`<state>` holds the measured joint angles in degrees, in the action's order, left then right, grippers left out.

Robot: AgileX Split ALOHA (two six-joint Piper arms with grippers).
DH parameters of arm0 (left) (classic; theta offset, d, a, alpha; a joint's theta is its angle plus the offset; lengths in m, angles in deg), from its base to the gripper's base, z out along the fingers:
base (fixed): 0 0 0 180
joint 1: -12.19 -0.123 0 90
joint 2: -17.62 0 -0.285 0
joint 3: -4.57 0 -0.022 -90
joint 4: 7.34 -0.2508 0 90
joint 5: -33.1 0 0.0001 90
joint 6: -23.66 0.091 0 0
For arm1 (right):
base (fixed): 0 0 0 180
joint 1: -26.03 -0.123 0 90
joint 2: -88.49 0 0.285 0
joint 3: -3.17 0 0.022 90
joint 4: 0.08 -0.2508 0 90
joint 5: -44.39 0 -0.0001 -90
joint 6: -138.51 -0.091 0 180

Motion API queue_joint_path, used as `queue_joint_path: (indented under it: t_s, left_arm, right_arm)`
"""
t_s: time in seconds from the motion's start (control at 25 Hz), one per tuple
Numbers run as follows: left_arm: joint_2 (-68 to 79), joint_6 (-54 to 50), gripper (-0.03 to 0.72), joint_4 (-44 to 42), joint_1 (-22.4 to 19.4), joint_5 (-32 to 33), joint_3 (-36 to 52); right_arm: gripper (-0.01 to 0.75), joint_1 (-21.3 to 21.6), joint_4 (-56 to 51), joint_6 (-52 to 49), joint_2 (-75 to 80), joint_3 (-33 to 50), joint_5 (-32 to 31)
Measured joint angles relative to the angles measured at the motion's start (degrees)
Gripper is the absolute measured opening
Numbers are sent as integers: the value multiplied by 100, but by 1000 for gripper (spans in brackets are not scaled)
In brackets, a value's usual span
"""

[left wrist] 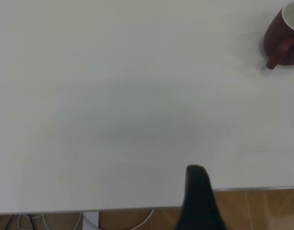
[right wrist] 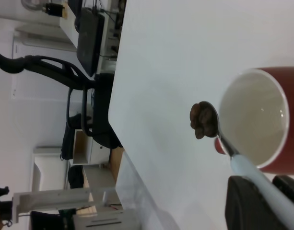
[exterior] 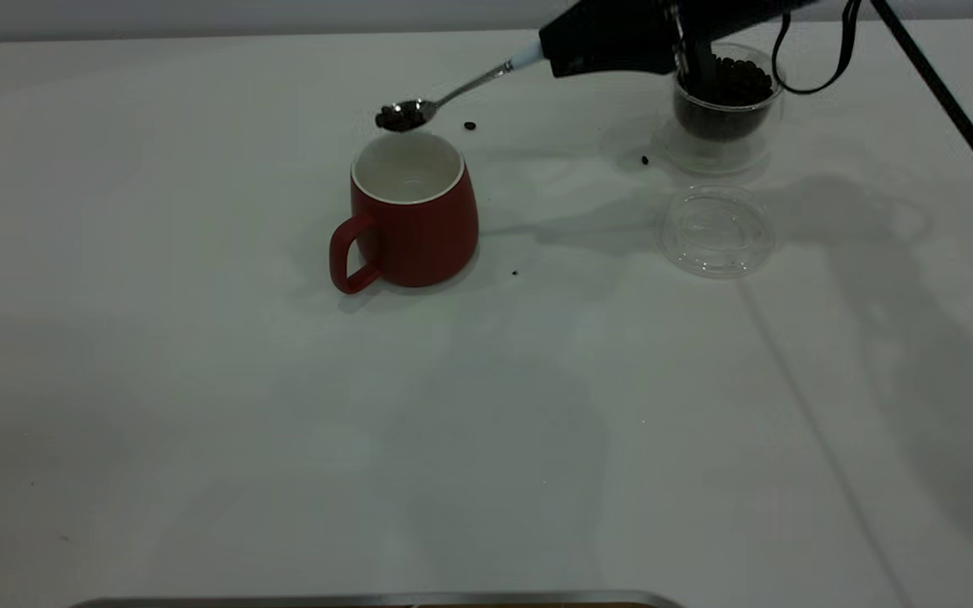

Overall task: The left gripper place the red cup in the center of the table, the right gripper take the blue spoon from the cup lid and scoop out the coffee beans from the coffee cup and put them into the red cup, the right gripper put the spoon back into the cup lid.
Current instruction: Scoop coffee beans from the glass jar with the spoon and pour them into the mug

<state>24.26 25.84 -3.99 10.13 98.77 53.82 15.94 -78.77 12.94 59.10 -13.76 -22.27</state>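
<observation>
The red cup (exterior: 413, 215) with a white inside stands upright near the table's middle; it also shows in the left wrist view (left wrist: 285, 36) and the right wrist view (right wrist: 266, 120). My right gripper (exterior: 567, 46) is shut on the blue spoon (exterior: 486, 78) by its pale blue handle (right wrist: 262, 187). The spoon's bowl (exterior: 402, 114) holds coffee beans (right wrist: 203, 120) just above the cup's far rim. The clear coffee cup (exterior: 723, 105) with beans stands at the back right. The clear cup lid (exterior: 716, 230) lies empty in front of it. One finger (left wrist: 199, 199) of my left gripper shows at the table's edge.
Three loose beans lie on the table: one behind the red cup (exterior: 470, 126), one beside the coffee cup (exterior: 644, 160), one to the right of the red cup (exterior: 514, 273). A black cable (exterior: 951, 110) crosses the back right corner.
</observation>
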Motion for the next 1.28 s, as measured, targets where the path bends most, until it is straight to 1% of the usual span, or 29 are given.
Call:
queue_joint_path:
  t_s: [0.24,0.36,0.6,1.04,1.28]
  left_arm:
    - [0,0,587,0,0,0,0]
    - [0,0,587,0,0,0,0]
    - [0,0,587,0,0,0,0]
    - [0,0,587,0,0,0,0]
    - [0,0,587,0,0,0,0]
  right_arm:
    - [103,-12,31,343,13,0,6]
    - [103,-18,79,484,13,0,189]
    - [103,-37,271,1111,13,0,364]
    - [103,-365,315,2676,-119,0,1055]
    - [103,-452,782,2957,-460,0,1527]
